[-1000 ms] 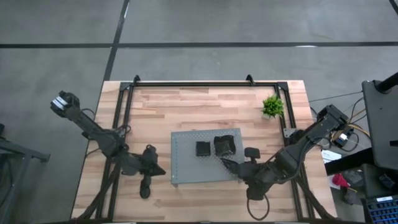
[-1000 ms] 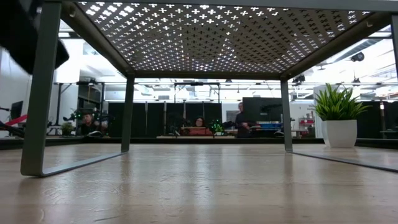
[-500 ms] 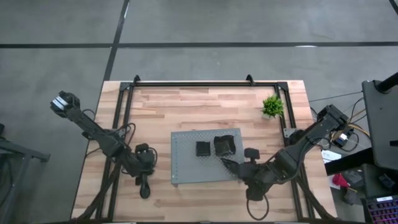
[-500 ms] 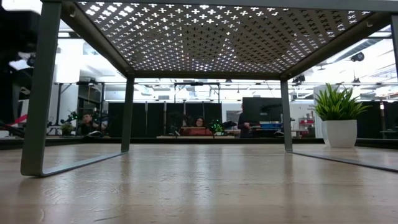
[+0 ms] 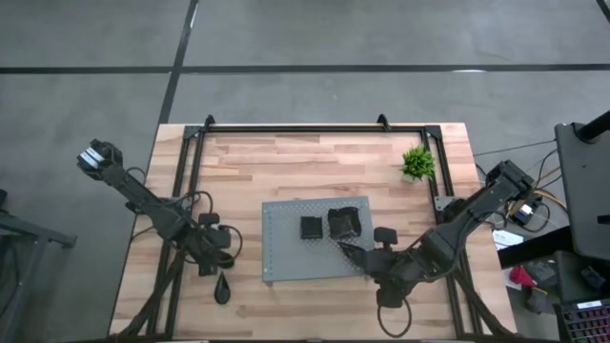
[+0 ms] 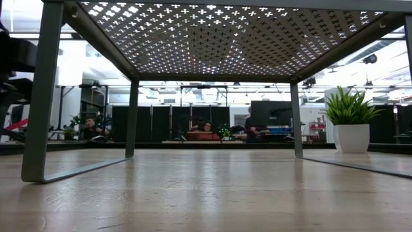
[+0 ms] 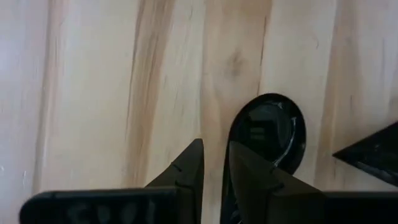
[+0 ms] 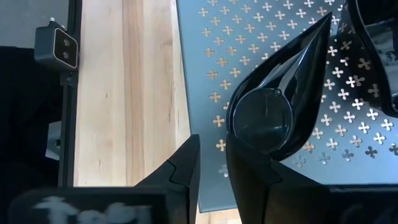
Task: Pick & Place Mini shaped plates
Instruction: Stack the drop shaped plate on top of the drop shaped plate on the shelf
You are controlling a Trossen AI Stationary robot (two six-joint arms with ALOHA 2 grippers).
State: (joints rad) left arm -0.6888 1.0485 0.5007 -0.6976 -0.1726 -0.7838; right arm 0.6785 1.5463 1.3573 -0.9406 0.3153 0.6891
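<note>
Teardrop plate (image 7: 268, 130) lying on bare wood just ahead of left claw (image 7: 214, 152): fingers narrowly parted, empty, lowered to a rounded black plate's edge. Pick-up apparently under way. Right claw (image 8: 212, 146) against second teardrop plate (image 8: 277, 106) on grey board (image 8: 199, 37); grip unclear.

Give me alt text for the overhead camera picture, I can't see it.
Seen from above, a grey perforated board on a wooden table carries small black plates: a square plate, a wavy-edged plate and a teardrop plate at the right tool. The left tool hovers near another teardrop plate lying on the wood.
</note>
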